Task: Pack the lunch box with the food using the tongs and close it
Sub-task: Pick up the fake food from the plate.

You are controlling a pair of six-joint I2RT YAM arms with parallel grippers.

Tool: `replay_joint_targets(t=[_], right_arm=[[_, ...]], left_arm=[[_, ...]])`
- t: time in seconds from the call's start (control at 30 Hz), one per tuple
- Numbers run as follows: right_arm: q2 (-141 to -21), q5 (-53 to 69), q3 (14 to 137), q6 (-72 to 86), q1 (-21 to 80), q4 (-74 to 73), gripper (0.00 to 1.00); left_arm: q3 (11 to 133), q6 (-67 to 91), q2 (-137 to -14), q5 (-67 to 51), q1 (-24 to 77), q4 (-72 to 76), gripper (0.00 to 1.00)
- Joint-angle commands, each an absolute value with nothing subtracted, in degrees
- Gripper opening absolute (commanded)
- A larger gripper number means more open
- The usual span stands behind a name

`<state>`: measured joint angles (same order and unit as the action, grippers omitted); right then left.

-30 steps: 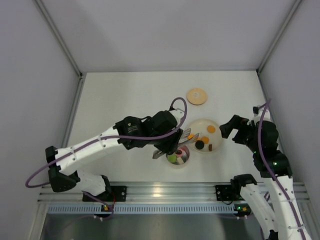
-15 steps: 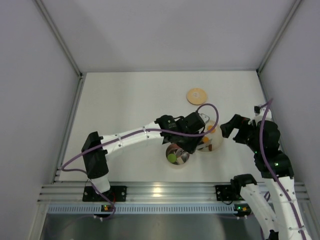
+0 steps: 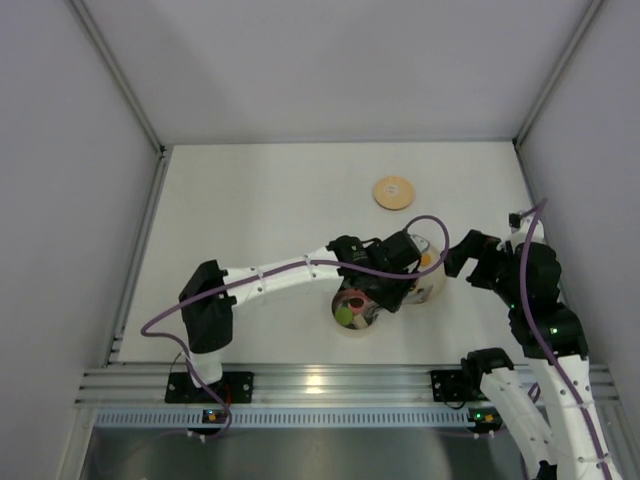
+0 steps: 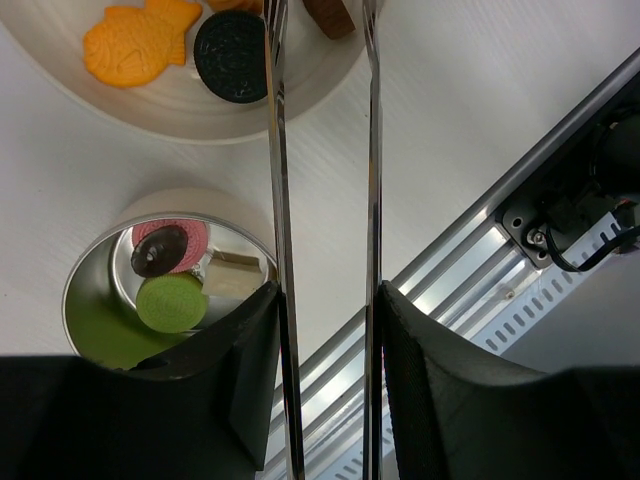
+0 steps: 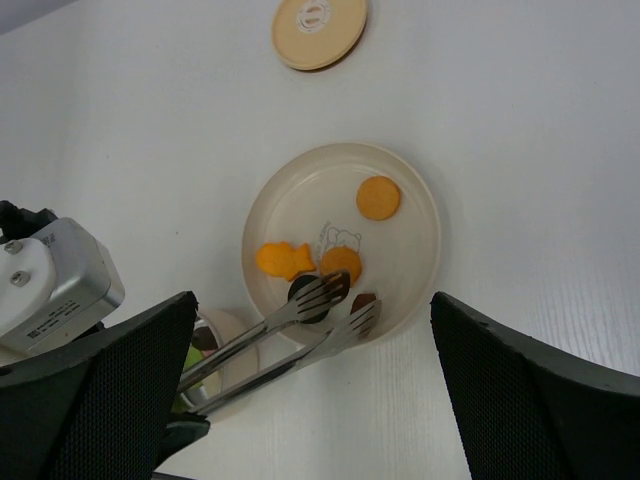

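My left gripper (image 4: 325,300) is shut on the tongs (image 4: 278,200), its pads pressing the two slim arms from outside. The forked tong tips (image 5: 345,300) hang over the cream plate (image 5: 420,200), one above a black round piece (image 4: 230,42), the other by a brown bit (image 5: 365,300). An orange fish (image 5: 280,260) and two orange discs (image 5: 378,197) also lie on the plate. The steel lunch box (image 4: 95,290) stands beside the plate and holds a green ball (image 4: 170,302) and a pink piece. Its wooden lid (image 3: 393,192) lies farther back. My right gripper (image 5: 312,296) is open above the plate's right side.
The aluminium rail (image 3: 320,385) runs along the near table edge, close to the lunch box. Grey walls enclose the table on three sides. The left arm (image 3: 290,272) stretches across the table and covers much of the plate in the top view.
My left arm has swung right, carrying the tongs from above the lunch box to over the plate. The right arm has stayed where it was.
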<state>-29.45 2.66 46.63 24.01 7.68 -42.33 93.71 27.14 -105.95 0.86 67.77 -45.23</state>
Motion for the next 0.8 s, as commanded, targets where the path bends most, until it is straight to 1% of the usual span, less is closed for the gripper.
replay_joint_targets(t=[0.0, 0.23, 0.33, 0.47, 0.6, 0.77], right_arm=[[-28.7, 2.3, 48.3, 23.1, 7.0, -44.0, 1.0], [-28.7, 2.4, 48.4, 23.0, 7.0, -44.2, 0.99], [-28.7, 2.3, 48.5, 23.0, 6.9, -44.1, 0.99], [-28.7, 2.4, 48.3, 23.0, 7.0, -44.0, 0.99], [-28.8, 2.5, 48.5, 23.1, 7.0, -44.0, 0.99], [-28.8, 2.5, 48.9, 23.2, 7.0, -44.1, 1.0]], left_arm=[[95.9, 27.5, -106.4, 0.6, 67.9, -41.9, 0.47], [95.9, 27.4, -107.5, 0.8, 67.9, -41.4, 0.46], [96.0, 27.5, -107.3, 0.9, 67.9, -41.5, 0.43], [96.0, 27.2, -106.9, 1.3, 67.9, -41.9, 0.36], [96.2, 27.0, -105.8, 1.8, 67.9, -42.6, 0.33], [97.8, 26.3, -104.5, 2.9, 67.9, -44.2, 0.32]])
